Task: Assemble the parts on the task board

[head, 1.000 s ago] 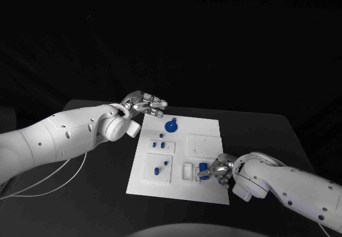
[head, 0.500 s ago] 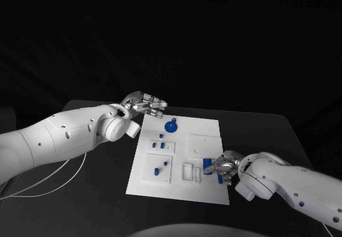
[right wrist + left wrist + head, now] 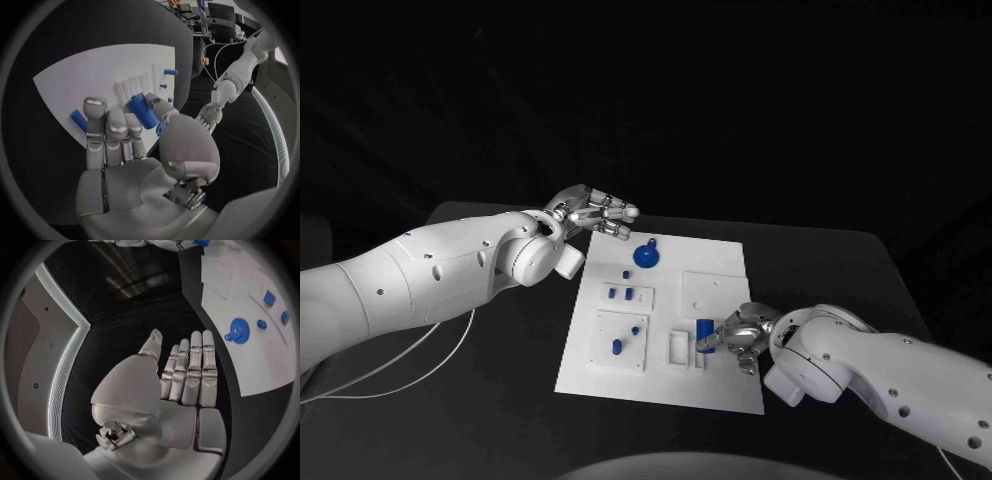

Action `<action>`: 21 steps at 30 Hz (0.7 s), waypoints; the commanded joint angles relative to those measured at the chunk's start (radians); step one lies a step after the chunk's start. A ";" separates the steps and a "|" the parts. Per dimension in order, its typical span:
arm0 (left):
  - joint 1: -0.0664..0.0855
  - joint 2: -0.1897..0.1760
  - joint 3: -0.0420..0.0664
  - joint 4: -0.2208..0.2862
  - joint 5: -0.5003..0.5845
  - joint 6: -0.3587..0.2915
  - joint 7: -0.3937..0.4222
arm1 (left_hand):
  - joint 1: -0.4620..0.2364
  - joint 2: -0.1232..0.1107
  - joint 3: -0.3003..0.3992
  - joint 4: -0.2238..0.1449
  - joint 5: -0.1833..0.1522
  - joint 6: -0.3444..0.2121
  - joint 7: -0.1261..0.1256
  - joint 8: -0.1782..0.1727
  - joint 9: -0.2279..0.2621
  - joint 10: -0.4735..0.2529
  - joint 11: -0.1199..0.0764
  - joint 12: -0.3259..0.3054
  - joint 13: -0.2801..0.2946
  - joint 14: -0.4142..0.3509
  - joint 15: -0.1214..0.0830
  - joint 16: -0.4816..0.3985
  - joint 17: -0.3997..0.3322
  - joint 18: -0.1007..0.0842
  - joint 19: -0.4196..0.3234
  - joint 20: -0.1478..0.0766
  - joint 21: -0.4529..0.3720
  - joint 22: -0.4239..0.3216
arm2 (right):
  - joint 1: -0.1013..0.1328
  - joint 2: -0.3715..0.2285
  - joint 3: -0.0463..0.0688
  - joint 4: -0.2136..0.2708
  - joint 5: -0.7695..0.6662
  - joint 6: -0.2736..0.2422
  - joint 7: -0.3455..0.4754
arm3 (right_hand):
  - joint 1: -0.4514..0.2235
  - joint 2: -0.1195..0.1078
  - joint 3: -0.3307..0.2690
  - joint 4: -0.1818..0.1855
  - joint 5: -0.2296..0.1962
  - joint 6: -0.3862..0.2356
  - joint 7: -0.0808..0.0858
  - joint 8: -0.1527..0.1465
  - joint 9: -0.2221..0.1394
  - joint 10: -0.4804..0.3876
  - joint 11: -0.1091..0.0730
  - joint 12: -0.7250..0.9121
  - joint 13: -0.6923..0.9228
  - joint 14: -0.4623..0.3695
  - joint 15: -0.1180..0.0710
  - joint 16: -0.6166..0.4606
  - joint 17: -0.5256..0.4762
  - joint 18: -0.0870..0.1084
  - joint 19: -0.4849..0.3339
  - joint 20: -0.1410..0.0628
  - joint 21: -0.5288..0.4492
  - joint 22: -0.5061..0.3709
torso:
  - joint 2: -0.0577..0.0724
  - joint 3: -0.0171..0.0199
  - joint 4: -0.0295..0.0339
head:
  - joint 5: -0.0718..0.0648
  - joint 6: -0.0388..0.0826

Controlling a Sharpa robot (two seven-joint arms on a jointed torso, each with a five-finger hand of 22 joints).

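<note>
The white task board (image 3: 718, 270) lies in the middle of the black table. My right hand (image 3: 736, 337) is over its near right part and pinches a blue block (image 3: 705, 328) between thumb and fingers, just beside the narrow slots (image 3: 678, 347). The right wrist view shows that block (image 3: 142, 111) in the fingertips and another blue piece (image 3: 79, 120) lying flat on the board (image 3: 81, 75). My left hand (image 3: 596, 212) hovers at the board's far left corner, fingers straight and together (image 3: 187, 375), holding nothing.
A blue gear (image 3: 646, 256) and a small blue knob (image 3: 652, 241) sit at the board's far end. Two small blue pieces (image 3: 622, 293) stand in a left plate, and two blue pegs (image 3: 616, 347) stand nearer. A white cable (image 3: 387, 370) trails left.
My right hand has lifted the blue block and carried it slightly left, closer to the narrow slots. The left hand has stayed where it was.
</note>
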 commanded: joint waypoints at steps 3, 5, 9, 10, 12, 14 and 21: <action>0.000 0.004 0.001 0.001 0.000 0.020 0.001 | -0.008 0.000 -0.001 0.001 0.001 -0.008 -0.001 0.001 0.000 -0.005 0.005 0.000 0.000 -0.006 0.000 -0.001 0.001 -0.005 -0.006 -0.001 0.002 0.001 | 0.000 0.017 -0.003 -0.006 0.017 0.063 -0.023 | -0.005 0.012 -0.012 0.002 0.000 0.022 -0.013 0.008 0.002 0.001 -0.003 0.000 -0.003 0.000 -0.008 -0.003 0.001 0.004 0.050 -0.005 -0.004 0.014 | 0.001 0.0002 0.0015 | 0.000 -0.002; 0.000 0.004 0.001 0.001 0.000 0.020 0.000 | -0.008 0.000 -0.001 0.001 0.001 -0.008 -0.001 0.001 0.000 -0.005 0.005 0.000 0.000 -0.006 0.000 -0.001 0.001 -0.005 -0.006 -0.001 0.002 0.001 | 0.000 0.023 -0.004 -0.009 0.018 0.072 -0.027 | -0.005 0.012 -0.012 0.002 0.000 0.022 -0.013 0.008 0.002 0.001 -0.003 0.000 -0.003 0.000 -0.008 -0.003 0.001 0.004 0.050 -0.005 -0.004 0.014 | 0.001 0.0000 0.0012 | 0.001 -0.002; 0.000 0.004 0.001 0.001 0.000 0.021 -0.001 | -0.008 0.000 -0.001 0.001 0.001 -0.008 -0.001 0.001 0.000 -0.005 0.005 0.000 0.000 -0.006 0.000 -0.001 0.001 -0.005 -0.006 -0.001 0.002 0.001 | 0.000 0.036 -0.009 -0.017 0.018 0.085 -0.034 | -0.006 0.015 -0.037 0.013 0.002 0.026 -0.015 0.008 0.001 0.001 -0.004 -0.003 -0.004 0.000 -0.009 -0.004 0.002 0.004 0.049 -0.005 -0.011 0.014 | 0.000 -0.0002 0.0001 | 0.002 -0.002; 0.000 0.004 0.001 0.001 0.000 0.022 -0.002 | -0.008 0.000 -0.001 0.001 0.001 -0.008 -0.001 0.001 0.000 -0.005 0.005 0.000 0.000 -0.006 0.000 -0.001 0.001 -0.005 -0.006 -0.001 0.002 0.001 | 0.001 0.039 -0.010 -0.019 0.018 0.088 -0.036 | -0.006 0.015 -0.039 0.014 0.002 0.026 -0.015 0.008 0.001 0.000 -0.004 -0.003 -0.005 0.000 -0.009 -0.004 0.002 0.004 0.049 -0.005 -0.012 0.014 | 0.001 0.0003 0.0001 | 0.003 -0.003; 0.000 0.004 0.001 0.001 0.000 0.024 -0.003 | -0.009 0.000 -0.001 0.001 0.001 -0.008 -0.001 0.001 0.000 -0.005 0.006 0.000 0.000 -0.007 0.000 -0.001 0.001 -0.005 -0.007 -0.001 0.002 0.002 | 0.001 0.048 -0.014 -0.025 0.015 0.091 -0.038 | -0.009 0.016 -0.052 0.021 0.001 0.028 -0.016 0.008 0.000 0.001 -0.005 -0.004 -0.005 0.000 -0.009 -0.005 0.002 0.003 0.050 -0.006 -0.013 0.014 | 0.001 0.0001 0.0005 | 0.003 -0.002; 0.000 0.005 0.001 0.001 0.000 0.026 -0.004 | -0.009 0.000 -0.001 0.001 0.001 -0.008 -0.001 0.001 0.000 -0.005 0.006 0.000 0.000 -0.007 0.000 -0.001 0.001 -0.005 -0.007 -0.001 0.002 0.002 | 0.001 0.055 -0.016 -0.031 0.010 0.093 -0.040 | -0.009 0.018 -0.066 0.029 -0.013 0.029 -0.018 0.008 -0.001 0.002 -0.005 -0.003 -0.004 0.000 -0.010 -0.006 0.002 0.003 0.050 -0.006 -0.015 0.014 | 0.001 0.0003 0.0006 | 0.003 -0.002; 0.000 0.005 0.001 0.001 0.000 0.031 -0.006 | -0.011 -0.001 -0.002 0.003 0.001 -0.009 0.000 0.001 0.000 -0.006 0.006 0.000 0.000 -0.010 0.001 -0.002 0.001 -0.005 -0.009 0.000 0.001 0.002 | 0.007 0.074 -0.021 -0.046 -0.002 0.098 -0.042 | -0.013 0.014 -0.089 0.049 -0.016 0.039 -0.022 0.008 0.003 0.003 -0.007 -0.004 -0.004 0.001 -0.011 -0.006 0.004 0.002 0.050 -0.008 -0.015 0.015 | 0.001 -0.0001 0.0011 | 0.007 -0.002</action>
